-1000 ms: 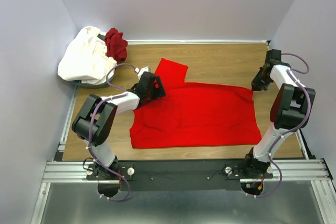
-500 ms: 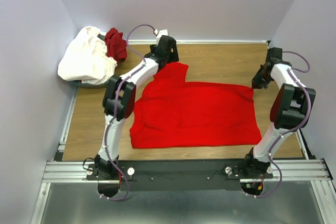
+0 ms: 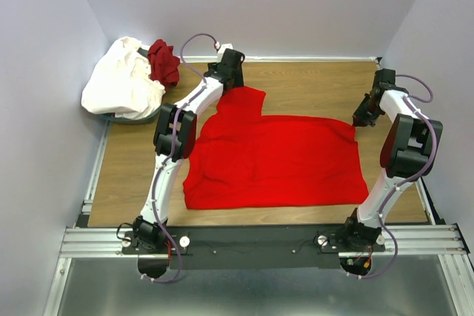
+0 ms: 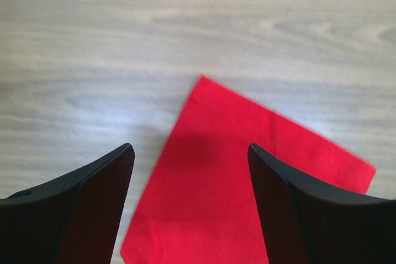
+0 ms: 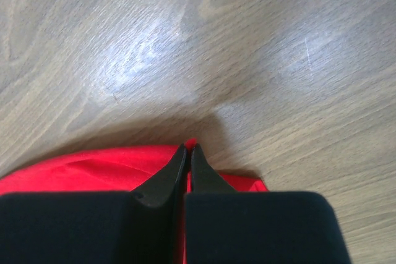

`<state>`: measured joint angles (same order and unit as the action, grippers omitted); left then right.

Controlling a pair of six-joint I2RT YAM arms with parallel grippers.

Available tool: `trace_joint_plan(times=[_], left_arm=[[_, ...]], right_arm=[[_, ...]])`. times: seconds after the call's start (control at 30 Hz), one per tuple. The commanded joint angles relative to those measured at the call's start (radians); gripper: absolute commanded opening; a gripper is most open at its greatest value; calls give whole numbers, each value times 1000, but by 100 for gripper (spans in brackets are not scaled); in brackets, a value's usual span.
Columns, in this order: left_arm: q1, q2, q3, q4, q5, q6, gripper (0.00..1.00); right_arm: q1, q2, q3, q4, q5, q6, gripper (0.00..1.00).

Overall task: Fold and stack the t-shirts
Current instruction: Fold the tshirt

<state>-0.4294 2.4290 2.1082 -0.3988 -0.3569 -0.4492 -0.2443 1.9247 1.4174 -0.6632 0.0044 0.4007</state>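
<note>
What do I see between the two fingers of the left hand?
The left wrist view shows a sleeve of the red shirt, flat on the wooden table, between the open fingers of the left hand. Nothing is gripped.

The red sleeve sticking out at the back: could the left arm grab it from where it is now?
Probably yes. The left gripper hangs open right above the sleeve, with nothing between them.

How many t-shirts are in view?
3: bright red t-shirt spread flat mid-table; white t-shirt heaped in the far left corner; maroon t-shirt crumpled against it. Others may hide underneath.
</note>
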Motion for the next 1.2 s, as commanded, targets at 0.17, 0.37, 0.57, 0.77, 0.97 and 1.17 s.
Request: trace_joint_plan(times=[0.17, 0.37, 0.57, 0.77, 0.97, 1.17], left_arm=[[3, 76, 76, -8, 1, 27, 73], [3, 94, 87, -17, 4, 23, 67], [3, 119, 113, -49, 4, 26, 67], [3, 146, 128, -71, 19, 26, 66], [3, 163, 145, -95, 36, 23, 59], [3, 166, 139, -97, 56, 29, 34]], right_arm=[[-6, 10, -15, 28, -37, -5, 7], [-6, 8, -15, 28, -35, -8, 6], [-6, 5, -26, 33, -40, -7, 6], [-6, -1, -37, 37, -41, -7, 6], [-6, -12, -49, 42, -40, -7, 6], [-7, -18, -48, 42, -43, -10, 6]])
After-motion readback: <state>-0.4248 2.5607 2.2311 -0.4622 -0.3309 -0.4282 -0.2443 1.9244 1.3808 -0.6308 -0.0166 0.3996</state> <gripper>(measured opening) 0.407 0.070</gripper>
